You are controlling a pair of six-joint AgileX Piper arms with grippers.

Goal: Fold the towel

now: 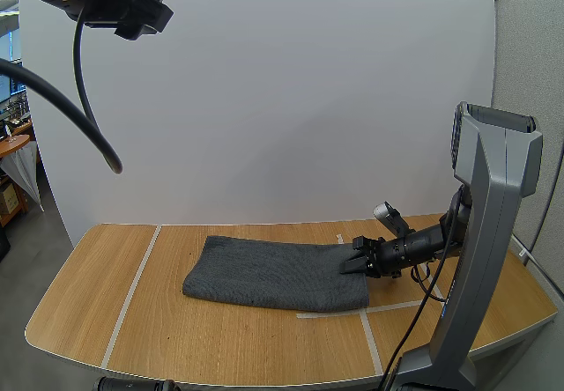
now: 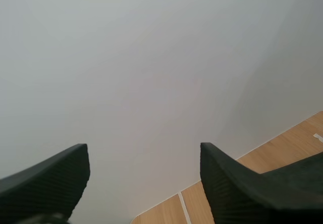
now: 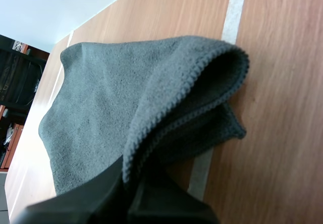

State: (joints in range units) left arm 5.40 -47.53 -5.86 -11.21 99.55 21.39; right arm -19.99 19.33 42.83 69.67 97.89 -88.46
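1. The grey towel [image 1: 273,274] is lying on the wooden table [image 1: 106,303], spread lengthwise across the middle and reaching toward the right side.
2. Its right end is sitting just beside a strip of white tape [image 1: 339,313] stuck to the tabletop.
3. The right gripper [image 1: 350,265] is reaching in low over the table and meeting the towel's right end.
4. In the right wrist view, the two black fingers [image 3: 96,193] are pinching the towel's stitched hem [image 3: 166,113] between their tips.
5. At that pinched end the towel is doubling over: an upper layer is arching above a lower one, with a pocket gaping between them.
6. The rest of the cloth is lying flat against the wood, away from the fingers.
7. The left gripper [image 2: 144,151] is hanging high above the table's left side, well apart from the towel.
8. Its fingers are standing wide apart, ribbed faces turned to each other, holding nothing.
9. It is pointing at the white wall [image 2: 151,57], with a corner of the table below it.
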